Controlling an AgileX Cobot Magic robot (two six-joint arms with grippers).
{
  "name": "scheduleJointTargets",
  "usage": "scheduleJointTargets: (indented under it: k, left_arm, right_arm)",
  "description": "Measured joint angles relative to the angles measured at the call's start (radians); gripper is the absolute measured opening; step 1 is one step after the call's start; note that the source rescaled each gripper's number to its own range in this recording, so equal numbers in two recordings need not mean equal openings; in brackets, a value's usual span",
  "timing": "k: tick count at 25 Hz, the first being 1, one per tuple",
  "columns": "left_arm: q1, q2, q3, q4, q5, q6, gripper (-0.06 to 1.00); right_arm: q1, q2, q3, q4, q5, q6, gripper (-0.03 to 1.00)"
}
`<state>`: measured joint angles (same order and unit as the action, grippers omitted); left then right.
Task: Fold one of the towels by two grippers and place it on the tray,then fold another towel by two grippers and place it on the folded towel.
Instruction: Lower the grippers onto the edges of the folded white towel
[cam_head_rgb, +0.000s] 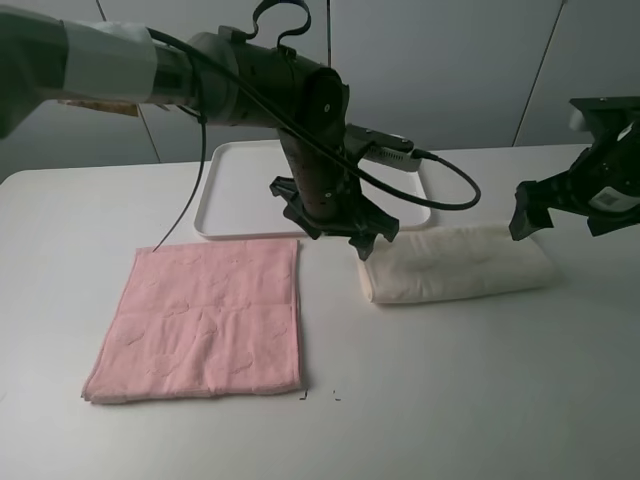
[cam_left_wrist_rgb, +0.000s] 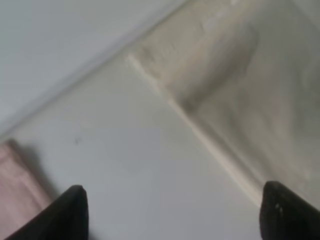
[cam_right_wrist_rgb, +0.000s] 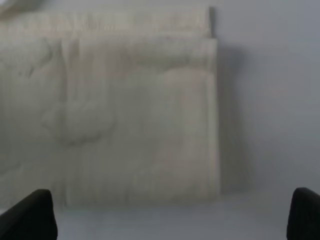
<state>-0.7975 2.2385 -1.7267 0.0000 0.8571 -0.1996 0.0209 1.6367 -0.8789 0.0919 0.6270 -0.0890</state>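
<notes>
Two towels lie on the table (cam_head_rgb: 470, 400).

Far left: the pink towel (cam_head_rgb: 200, 320) lies flat, unfolded, with the left gripper near its back right corner.

Behind it, toward the middle: the white tray (cam_head_rgb: 235, 195). I can see nothing on it, though the left arm hides part of it.

Middle: the left gripper (cam_head_rgb: 342, 226) hangs over the left end of the cream towel (cam_head_rgb: 460, 262). Its fingers (cam_left_wrist_rgb: 70, 212) are spread wide with nothing between them. The wrist view shows the towel's corner and layered edge below, with the gap partly over bare table.

The cream towel is folded into a long strip. It lies on the table just in front of the tray's right front corner, not on it.

Right: the right gripper (cam_head_rgb: 555, 205) is raised clear above the strip's other end. Its fingers (cam_right_wrist_rgb: 30, 215) are wide apart and hold nothing. The short edge sits squarely under its wrist camera.

My reading:
- **Step in hand:** taking the strip by both ends, either to move it to the tray or to fold it again first. I cannot tell which.
- **Left gripper:** should shift further over the cloth before dropping.
- **Each pinch:** must catch every layer at its end. If it takes only the top layer, the fold opens.
- **Lift and carry:** lift both ends together and level, keep the strip lightly taut, and clear the tray rim on the way back.
</notes>
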Motion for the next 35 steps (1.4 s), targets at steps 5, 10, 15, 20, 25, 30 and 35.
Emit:
scheduleJointTargets:
  k: [5,10,15,20,25,30,35]
  left_arm:
    - [0.000,0.024,-0.055,-0.039,0.053,-0.023,0.86]
    - [0.000,0.121,-0.175,-0.022,0.162,-0.083,0.81]
    - [0.000,0.162,-0.201,-0.022,0.177,-0.167,0.85]
    - [0.000,0.171,-0.202,0.006,0.173,-0.223,0.86]
    - [0.000,0.181,-0.203,0.046,0.200,-0.243,0.86]
    - [0.000,0.207,-0.203,0.020,0.193,-0.243,0.86]
    - [0.000,0.201,-0.203,0.000,0.206,-0.223,0.86]
  right_arm:
    - [0.000,0.094,-0.076,0.073,0.112,-0.061,1.00]
    - [0.000,0.132,-0.111,0.078,0.126,-0.069,1.00]
    - [0.000,0.132,-0.122,0.078,0.126,-0.073,1.00]
    - [0.000,0.134,-0.124,0.078,0.126,-0.073,1.00]
    - [0.000,0.134,-0.124,0.078,0.126,-0.073,1.00]
    - [0.000,0.134,-0.124,0.078,0.126,-0.075,1.00]
    - [0.000,0.136,-0.124,0.078,0.132,-0.088,1.00]
